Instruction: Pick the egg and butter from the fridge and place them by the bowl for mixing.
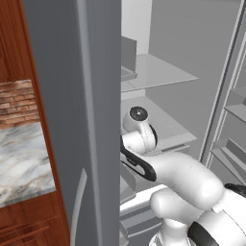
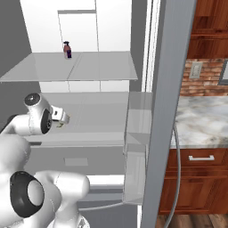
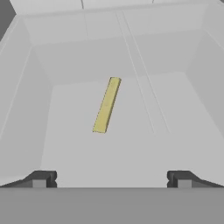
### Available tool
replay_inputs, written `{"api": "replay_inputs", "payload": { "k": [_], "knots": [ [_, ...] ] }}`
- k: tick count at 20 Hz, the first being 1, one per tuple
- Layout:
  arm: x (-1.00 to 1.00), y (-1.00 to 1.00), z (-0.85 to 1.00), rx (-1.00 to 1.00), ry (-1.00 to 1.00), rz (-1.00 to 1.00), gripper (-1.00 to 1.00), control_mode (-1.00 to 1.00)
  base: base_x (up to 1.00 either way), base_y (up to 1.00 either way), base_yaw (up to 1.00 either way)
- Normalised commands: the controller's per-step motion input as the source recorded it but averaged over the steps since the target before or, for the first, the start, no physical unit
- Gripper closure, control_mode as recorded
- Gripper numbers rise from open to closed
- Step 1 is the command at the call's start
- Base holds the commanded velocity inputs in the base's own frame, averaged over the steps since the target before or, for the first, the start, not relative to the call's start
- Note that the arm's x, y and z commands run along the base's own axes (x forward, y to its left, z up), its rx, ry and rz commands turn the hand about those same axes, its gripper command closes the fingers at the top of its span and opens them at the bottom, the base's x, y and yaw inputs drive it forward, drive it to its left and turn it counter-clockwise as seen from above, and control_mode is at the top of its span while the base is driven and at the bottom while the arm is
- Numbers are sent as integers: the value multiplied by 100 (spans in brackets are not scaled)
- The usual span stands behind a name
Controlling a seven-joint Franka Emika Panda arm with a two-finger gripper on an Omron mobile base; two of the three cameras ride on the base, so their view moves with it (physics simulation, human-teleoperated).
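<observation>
The butter [image 3: 106, 105], a slim pale yellow stick, lies flat on a white shelf inside the open fridge [image 1: 72, 96], pointing away from the hand. My gripper [image 3: 111, 178] hovers just short of it, open, with its dark fingertips [image 3: 41, 178] set wide apart and nothing between them. From the right base view, the arm's wrist [image 2: 39, 113] reaches in over the fridge's middle shelf [image 2: 93, 118]. The left fridge door hides the hand in the left base view. The egg and the bowl are out of view.
A small dark bottle [image 2: 67, 50] stands on the upper glass shelf [image 2: 80, 67]. Door bins [image 1: 230, 153] line the right door. Marble counters [image 1: 21, 163] [image 2: 200, 120] over wooden cabinets flank the fridge. The shelf's side walls close in around the butter.
</observation>
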Motion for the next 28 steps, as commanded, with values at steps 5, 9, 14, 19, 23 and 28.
{"api": "replay_inputs", "payload": {
  "k": [5, 9, 14, 19, 23, 28],
  "knots": [
    [46, 14, -1, 0, 0, 0, -100, -100, 0, 0, 0],
    [29, 9, -2, -1, 0, 0, -100, -100, 0, 0, 0],
    [21, 8, -13, -4, 0, 0, -100, -100, 0, 0, 0],
    [17, 3, -19, -5, 0, 0, -100, -100, 0, 0, 0],
    [9, 1, -20, 0, 0, 0, -100, -100, 0, 0, 0],
    [1, 0, -16, 0, 0, 0, -100, -100, 0, 0, 0]
  ]
}}
